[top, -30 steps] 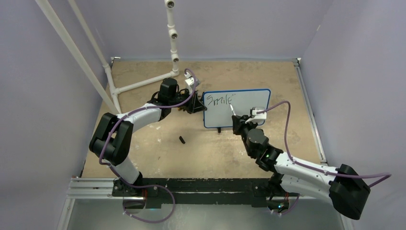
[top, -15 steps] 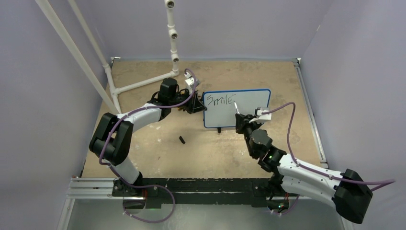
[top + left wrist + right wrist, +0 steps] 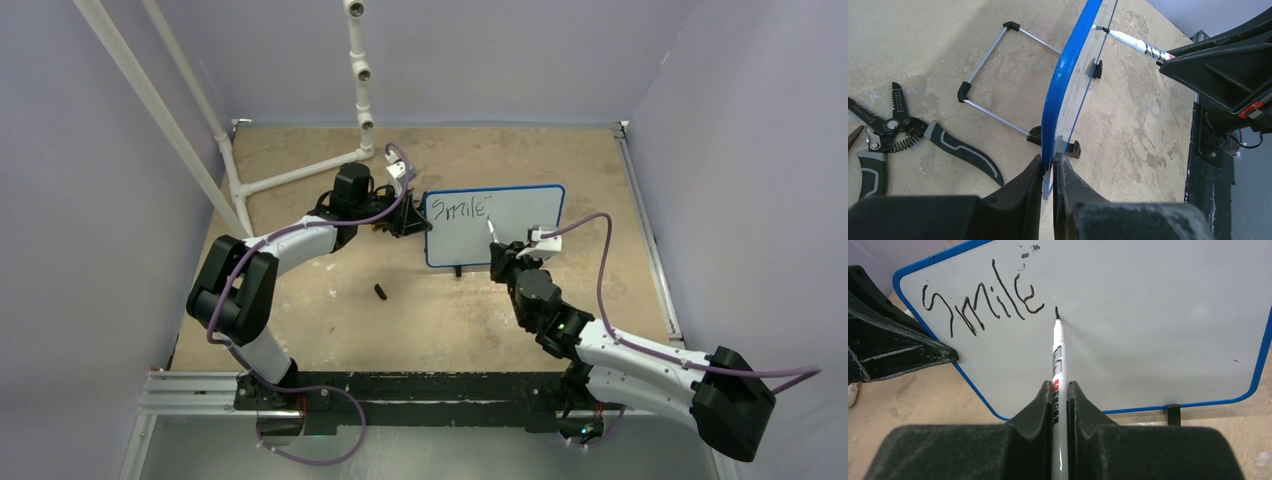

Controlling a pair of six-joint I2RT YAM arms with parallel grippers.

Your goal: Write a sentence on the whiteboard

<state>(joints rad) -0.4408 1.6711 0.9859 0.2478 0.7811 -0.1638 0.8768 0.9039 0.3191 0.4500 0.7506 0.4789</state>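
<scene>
Near the middle of the tabletop (image 3: pixel 450 320): the whiteboard (image 3: pixel 530 205) stands upright on two small black feet, its writing side facing the arm bases.
Whiteboard look: white face, thin blue frame with rounded corners; a couple of small dark smudges by the top edge.
Sentence (image 3: pixel 983 302): one word so far, "Smile", in thin black handwriting at the upper left of the face.
Left hand (image 3: pixel 1048 167): pinched narrow on the board's left edge, one finger on each side of the blue frame.
Right hand (image 3: pixel 1060 390): closed around a marker (image 3: pixel 1058 355), which juts forward between the fingers.
Marker tip: against the board face just right of the "e", a short black stroke at the tip.
Behind the board: pliers (image 3: pixel 908 140) and a grey wire frame (image 3: pixel 988 57) lie flat.
In front, to the left: a small black piece (image 3: pixel 381 292) lies apart from the board.
</scene>
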